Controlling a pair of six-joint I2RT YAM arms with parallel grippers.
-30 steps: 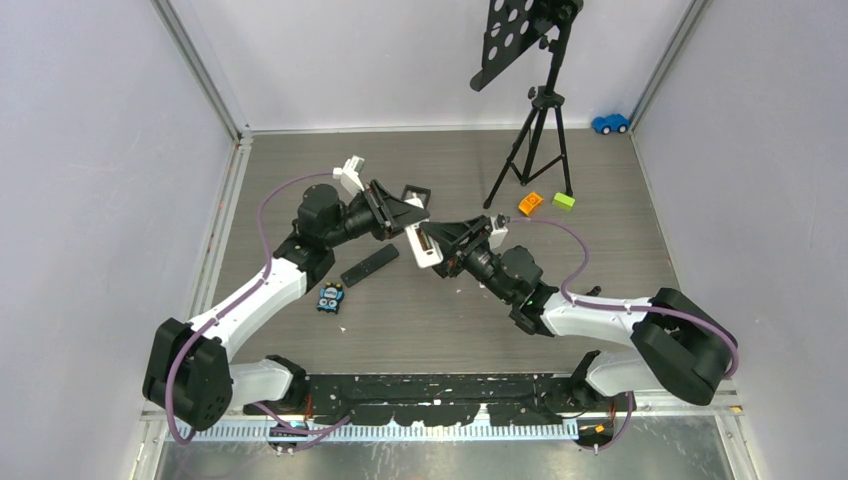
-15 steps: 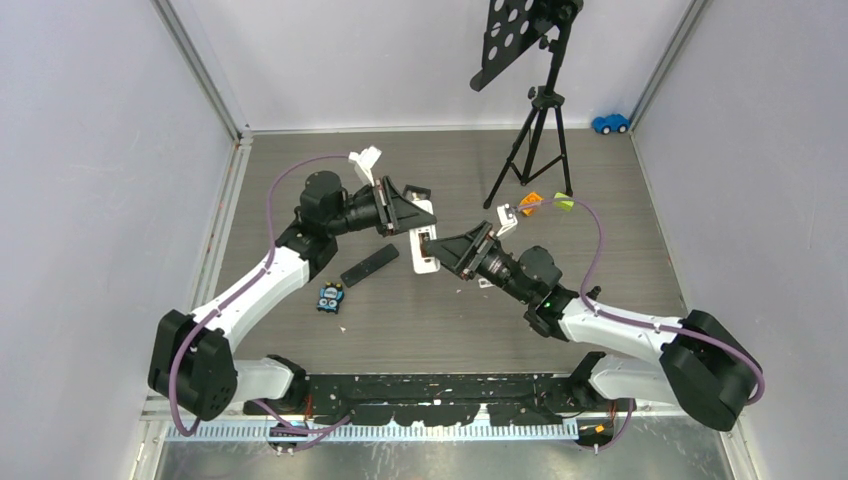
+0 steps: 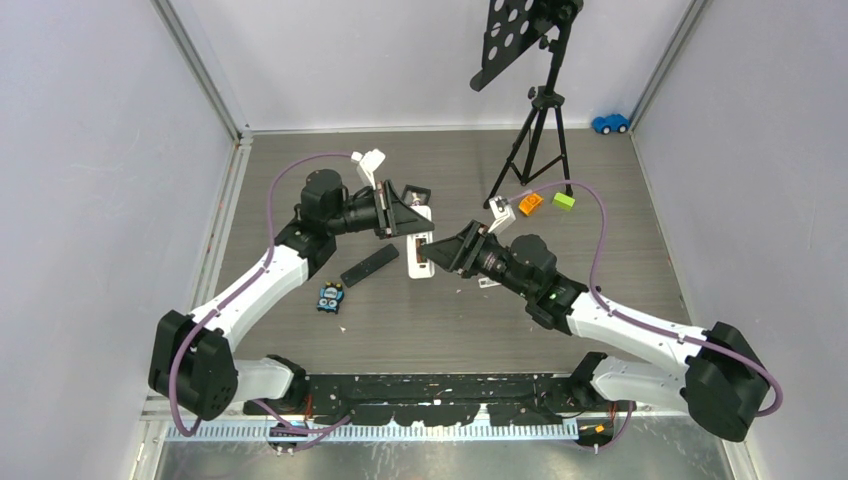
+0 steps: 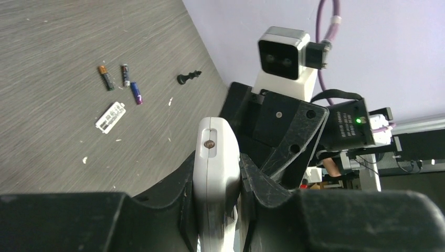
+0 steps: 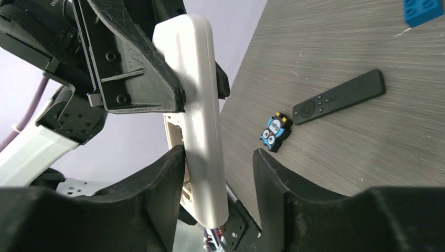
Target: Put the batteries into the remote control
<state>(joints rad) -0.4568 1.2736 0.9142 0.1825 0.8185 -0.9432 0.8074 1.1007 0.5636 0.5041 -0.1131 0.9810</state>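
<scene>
My left gripper (image 4: 218, 163) is shut on a white remote control (image 4: 216, 157), holding it on edge above the table. In the right wrist view that remote control (image 5: 199, 105) hangs between my right gripper's (image 5: 218, 168) jaws. One finger lies against it and the other stands clear, so the right gripper is open. From above, the two grippers, left (image 3: 408, 222) and right (image 3: 432, 255), meet at the remote control (image 3: 418, 258). Three batteries (image 4: 125, 75) lie loose on the table beside a white cover (image 4: 110, 116).
A black remote (image 3: 369, 265) and a blue owl-faced piece (image 3: 331, 297) lie left of centre. A small black knob-like piece (image 4: 189, 78) sits near the batteries. A tripod (image 3: 535, 140) stands at the back, with orange (image 3: 530, 202) and green (image 3: 564, 200) bricks at its feet.
My right arm has turned its gripper, and its jaws straddle the remote's lower end. My left arm has shifted a little with the remote still gripped.
</scene>
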